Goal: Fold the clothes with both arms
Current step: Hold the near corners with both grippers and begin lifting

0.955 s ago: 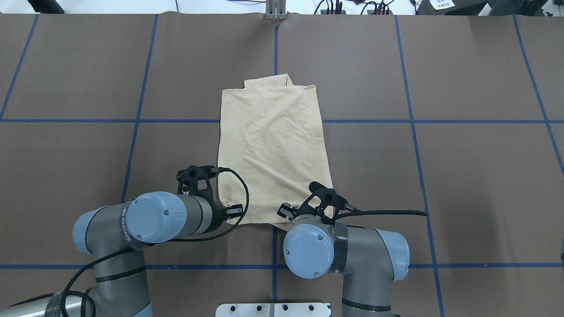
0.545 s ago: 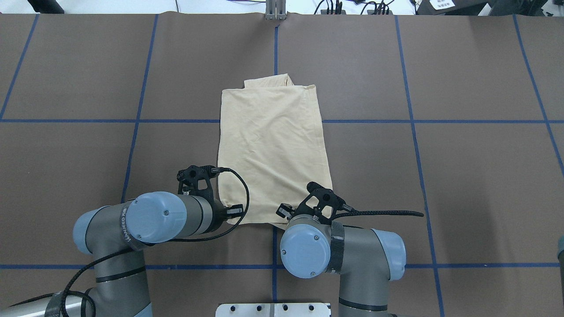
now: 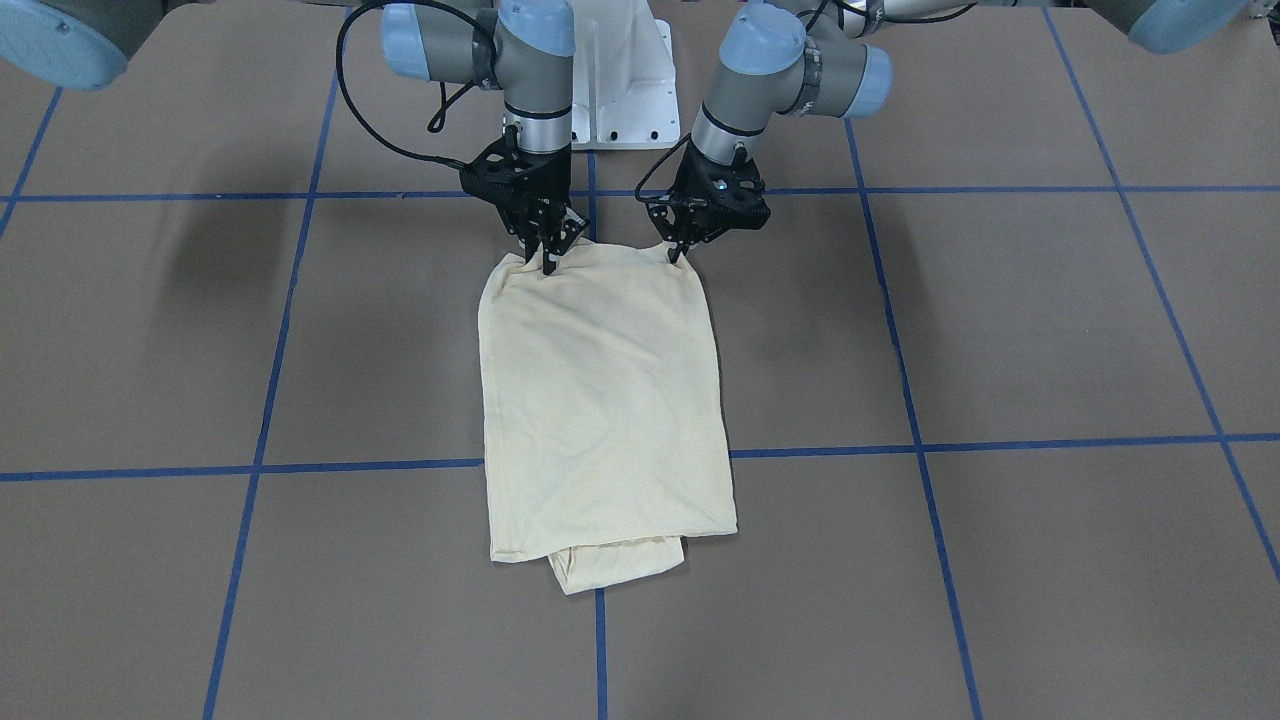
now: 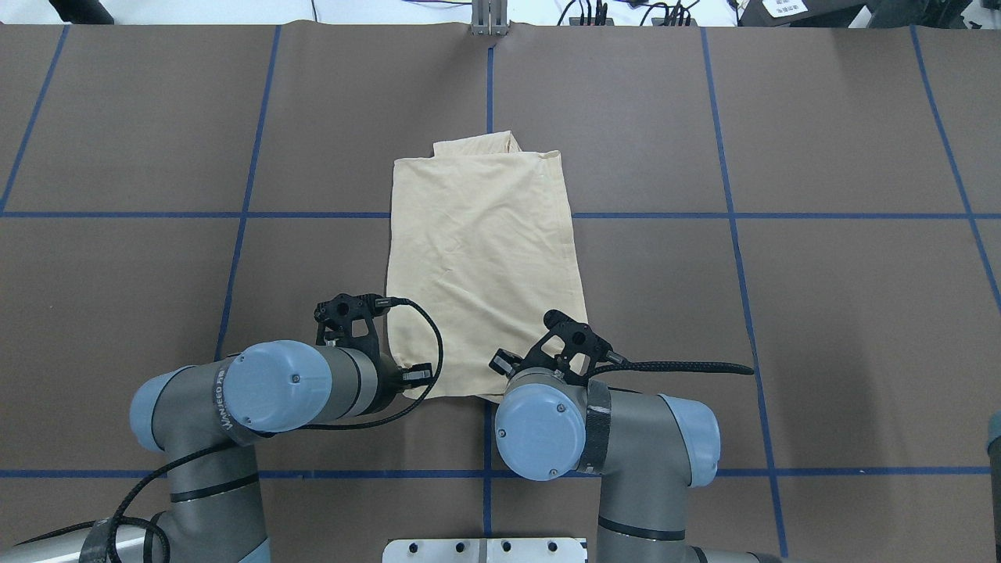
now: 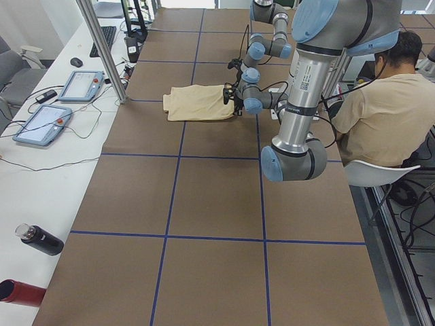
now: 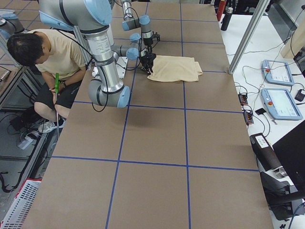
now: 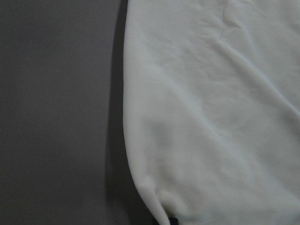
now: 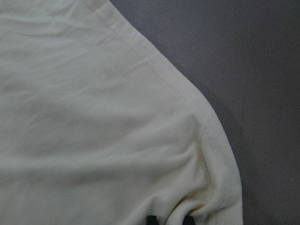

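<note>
Even bright overhead light, soft shadows; wrist views slightly blurred.

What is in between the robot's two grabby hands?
Just one edge of the shirt. It runs from the right gripper to the left gripper, and each one is at a corner. The front-facing view shows it best.

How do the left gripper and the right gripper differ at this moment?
The left gripper meets the shirt at its very corner; the right gripper sits a little inward along the same edge. Cloth puckers between the right gripper's fingertips in its wrist view; the left gripper's wrist view shows only one dark tip, so its hold is unclear. Both point down at the robot-side edge.
</note>
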`<state>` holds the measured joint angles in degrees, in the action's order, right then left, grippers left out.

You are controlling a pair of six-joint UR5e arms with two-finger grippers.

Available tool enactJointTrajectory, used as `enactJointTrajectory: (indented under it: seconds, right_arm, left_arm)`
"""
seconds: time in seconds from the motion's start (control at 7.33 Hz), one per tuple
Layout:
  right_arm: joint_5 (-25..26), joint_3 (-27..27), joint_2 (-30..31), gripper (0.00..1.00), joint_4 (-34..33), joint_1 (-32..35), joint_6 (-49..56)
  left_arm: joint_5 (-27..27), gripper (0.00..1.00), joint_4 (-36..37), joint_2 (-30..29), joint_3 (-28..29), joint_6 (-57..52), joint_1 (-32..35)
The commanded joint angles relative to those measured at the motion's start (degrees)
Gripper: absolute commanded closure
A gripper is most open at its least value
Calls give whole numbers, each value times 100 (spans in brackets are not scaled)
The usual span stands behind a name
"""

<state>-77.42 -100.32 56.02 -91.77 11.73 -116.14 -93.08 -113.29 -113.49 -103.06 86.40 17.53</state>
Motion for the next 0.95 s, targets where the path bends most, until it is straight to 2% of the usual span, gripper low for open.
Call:
enactJointTrajectory:
  seconds: [0.0,0.27,0.41,0.55,0.68,0.82]
  right_arm:
    - [-1,-40,-3,100,-77,14,4]
    - [-1,-153,23,100,-113,22,39]
    - [-19,-432,110,100,-121,14,57]
    - [-19,-757,250,100,-261,-21,39]
    - [7,-1317,373,100,-662,-326,13]
    - [251,-1915,496,100,-1040,-764,-13]
  left_arm:
    - [0,100,0,-6,-3,0,-4]
    - [-9,100,0,-6,-12,0,-4]
    - [-26,100,0,11,-177,-9,14]
    - [-44,100,18,72,-483,0,5]
    - [-44,100,53,73,-817,17,-56]
    - [-53,100,70,230,-1238,26,-256]
